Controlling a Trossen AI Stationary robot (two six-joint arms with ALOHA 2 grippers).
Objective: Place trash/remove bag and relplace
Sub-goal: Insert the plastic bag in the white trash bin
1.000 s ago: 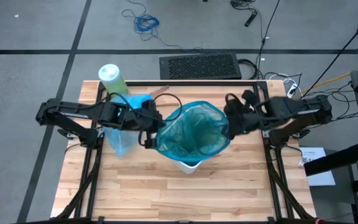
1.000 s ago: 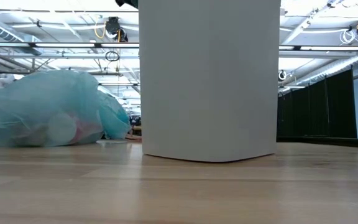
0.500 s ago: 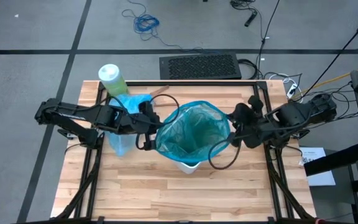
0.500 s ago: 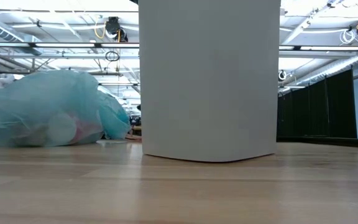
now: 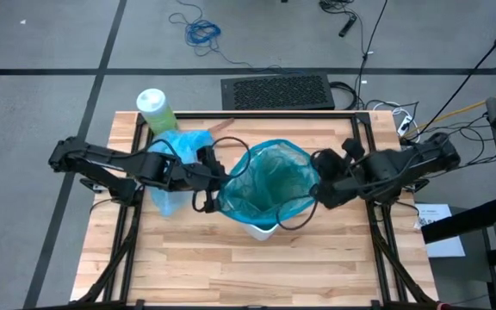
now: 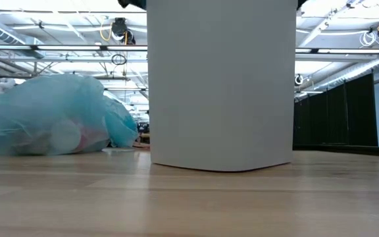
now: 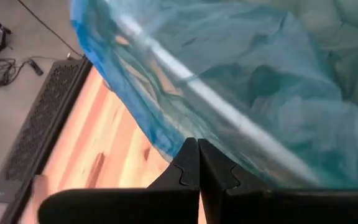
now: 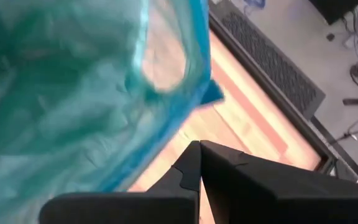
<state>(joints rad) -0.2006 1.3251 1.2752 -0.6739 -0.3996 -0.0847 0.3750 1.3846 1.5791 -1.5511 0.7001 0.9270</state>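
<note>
A white wastebasket (image 5: 263, 229) (image 6: 221, 85) stands mid-table, lined with a dark teal-green bag (image 5: 269, 181) whose open mouth faces up. The bag's edge is folded outward over the basket's rim (image 7: 166, 59). My left gripper (image 5: 220, 179) (image 7: 199, 144) is shut at the bag's left side. My right gripper (image 5: 319, 185) (image 8: 199, 146) is shut beside the bag's right edge (image 8: 166, 118). The light sky-blue bag (image 5: 169, 196) (image 6: 45, 122) lies filled on the table under my left arm, with pale trash showing through its wall. My left gripper has its shut fingertips on the lower hem of the teal-green bag's overhang (image 7: 180, 138), outside the basket's left wall, coming slanted downward from the table's left. The plastic above it lies over the rim. My right gripper's tips stand next to the bag's hanging edge; I cannot tell whether they touch it.
A large green bottle with a white cap (image 5: 155, 108) stands at the table's far left corner. A black grille (image 5: 278, 90) lies on the floor beyond the far edge. Black cables loop from both wrists near the basket. Bare wood (image 5: 257, 267) fills the near half.
My right gripper has moved toward the table's near edge along the bag's right side, and its cable loop now hangs in front of the basket. My left gripper has shifted slightly toward the basket. The basket and the sky-blue bag have stayed in place.
</note>
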